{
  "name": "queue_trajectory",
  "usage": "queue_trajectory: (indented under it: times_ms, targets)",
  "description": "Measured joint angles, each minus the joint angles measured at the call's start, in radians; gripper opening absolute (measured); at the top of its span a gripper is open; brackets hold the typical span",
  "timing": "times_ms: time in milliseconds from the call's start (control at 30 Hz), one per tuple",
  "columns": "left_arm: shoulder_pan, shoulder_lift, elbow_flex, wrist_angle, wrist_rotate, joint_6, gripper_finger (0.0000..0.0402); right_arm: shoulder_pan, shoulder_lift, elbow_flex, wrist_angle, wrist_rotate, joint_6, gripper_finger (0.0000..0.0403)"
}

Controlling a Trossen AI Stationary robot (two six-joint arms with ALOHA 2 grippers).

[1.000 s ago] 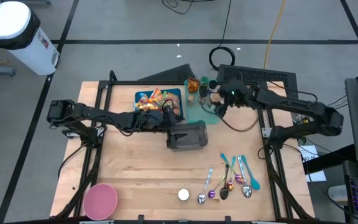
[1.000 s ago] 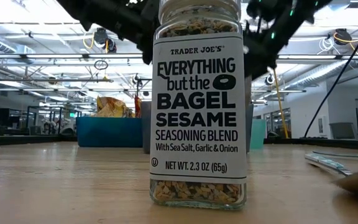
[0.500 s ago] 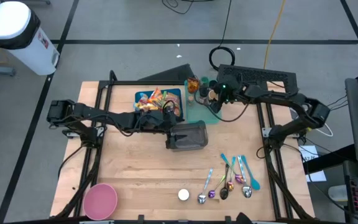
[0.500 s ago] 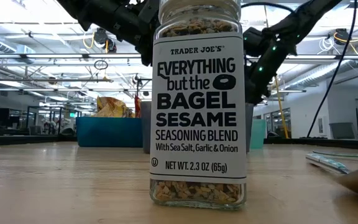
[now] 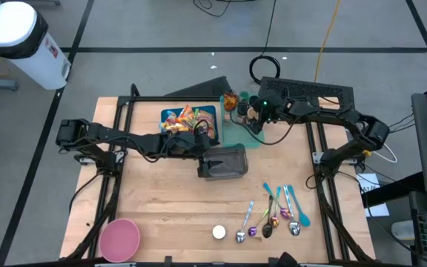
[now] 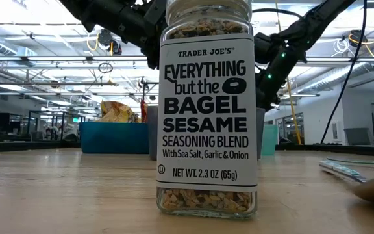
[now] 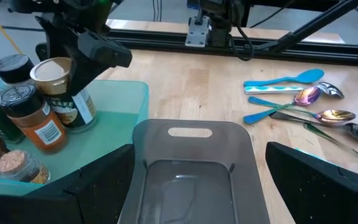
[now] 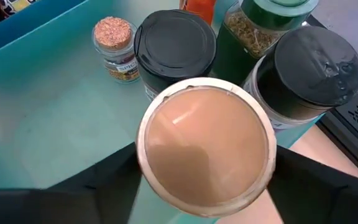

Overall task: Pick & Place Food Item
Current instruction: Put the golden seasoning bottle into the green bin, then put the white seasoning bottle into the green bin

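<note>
table: light wooden table [image 5: 169, 204], black frame rails along left and right sides
left arm: dark arm reaching in from the left; left gripper [image 5: 204, 150] at mid-table, just over the near edge of the bins; jaws spread wide, a finger [image 7: 73, 193] on each side of the grey container, holding nothing
right arm: dark arm coming in from the right; right gripper [image 5: 256, 119] at the far side over the teal tray; jaws spread around the tan-lidded jar, contact not clear
blue bin: blue rectangular bin [image 5: 170, 115], far centre, full of colourful snack packets [image 5: 186, 118]
teal tray: pale teal plastic tray [image 7: 114, 102] just right of the blue bin, carrying the spice jars
grey container: clear grey plastic rectangular container [image 5: 224, 162], just near of the tray, empty
pink bowl: pink round bowl [image 5: 119, 238], near left corner
spoons: cluster of teal and iridescent metal spoons [image 5: 276, 213], near right
task jar: round jar with tan lid [image 8: 205, 144], upright on the teal tray among black-lidded jars [image 8: 174, 43]
seasoning jar: glass bagel sesame seasoning jar [image 6: 207, 110], upright at the near edge
</note>
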Motion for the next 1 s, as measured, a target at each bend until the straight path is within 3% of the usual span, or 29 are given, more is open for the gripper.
queue_trajectory:
  times_ms: [133, 200, 433, 633, 1000]
  targets:
    - [0.000, 0.000, 0.000, 0.002, 0.000, -0.021, 0.0367, 0.004, -0.024, 0.000, -0.009, -0.004, 0.001, 0.0376]
    - [0.000, 0.000, 0.000, 0.000, 0.000, -0.048, 0.0367, 0.013, -0.057, 0.000, -0.018, -0.004, 0.001, 0.0390]
    - [-0.011, 0.001, 0.000, -0.076, 0.011, -0.091, 0.0367, 0.095, -0.254, 0.000, -0.080, -0.004, 0.005, 0.0377]
    - [-0.058, 0.001, -0.010, -0.121, 0.116, -0.183, 0.0367, 0.263, -0.437, 0.000, -0.153, -0.005, 0.009, 0.0377]
    - [-0.287, 0.001, -0.202, 0.204, 0.039, -0.336, 0.0367, 0.647, -0.602, -0.008, -0.129, -0.003, 0.087, 0.0377]
